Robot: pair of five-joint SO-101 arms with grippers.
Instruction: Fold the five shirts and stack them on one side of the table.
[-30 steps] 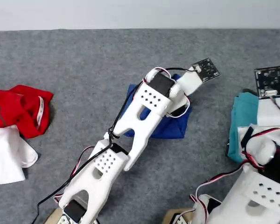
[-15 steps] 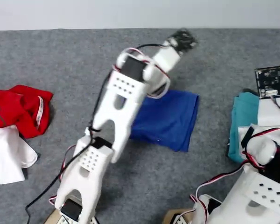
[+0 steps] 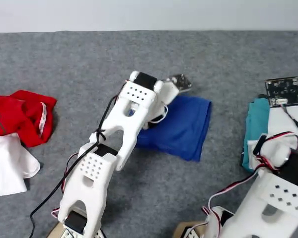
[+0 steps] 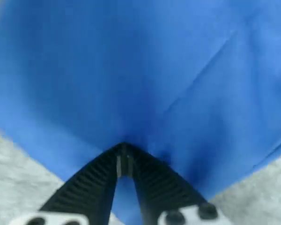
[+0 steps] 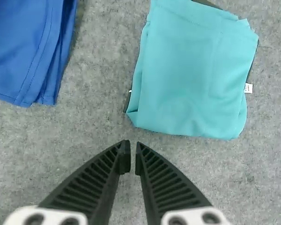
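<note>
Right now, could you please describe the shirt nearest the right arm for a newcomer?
Look at the right side of the grey table, beside the right arm. The teal shirt lies folded there; its nearest neighbour is the blue shirt at mid-table.

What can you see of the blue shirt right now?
The blue shirt is folded into a rough rectangle. It is plain soft cloth with faint creases, and stitched, layered edges show along one side. It lies flat mid-way across the grey table, apart from the teal shirt. The left gripper is on it, jaws shut, tips against the cloth.
</note>
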